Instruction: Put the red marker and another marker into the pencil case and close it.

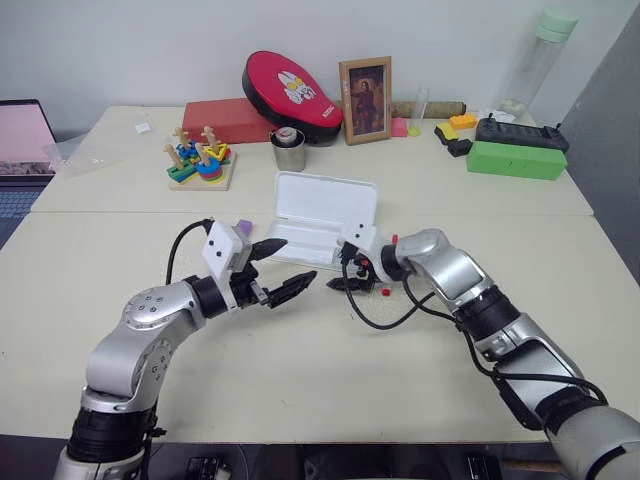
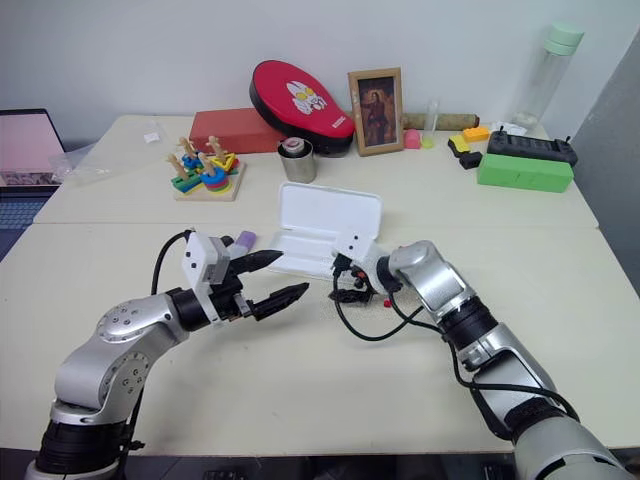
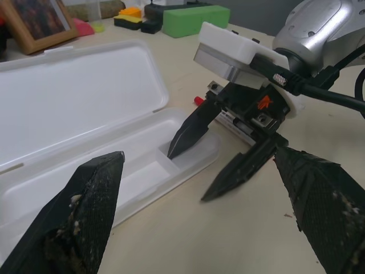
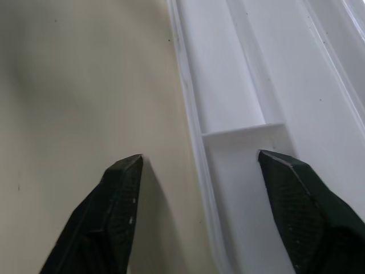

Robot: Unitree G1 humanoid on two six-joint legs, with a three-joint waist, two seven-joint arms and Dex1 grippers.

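The pencil case [image 1: 325,205] lies open in the middle of the table, lid leaning back, with a bare white tray [image 4: 228,97]. My right gripper [image 1: 340,272] is open and straddles the case's front wall at its right end. One finger [image 3: 188,131] dips into the tray and the other rests on the table outside. The red marker [image 3: 198,100] lies on the table under that wrist, mostly hidden, with a red end [image 1: 383,290] showing. A lilac marker [image 1: 243,226] lies left of the case, behind my left gripper [image 1: 299,259]. That gripper is open and holds nothing, hovering level in front of the case.
Along the back stand a red padded oval case [image 1: 290,90], a picture frame [image 1: 365,100], a metal cup [image 1: 289,150], a wooden stacking toy [image 1: 200,160] and a red box [image 1: 225,120]. A green box [image 1: 515,158] sits back right. A laptop [image 1: 20,140] is at the far left.
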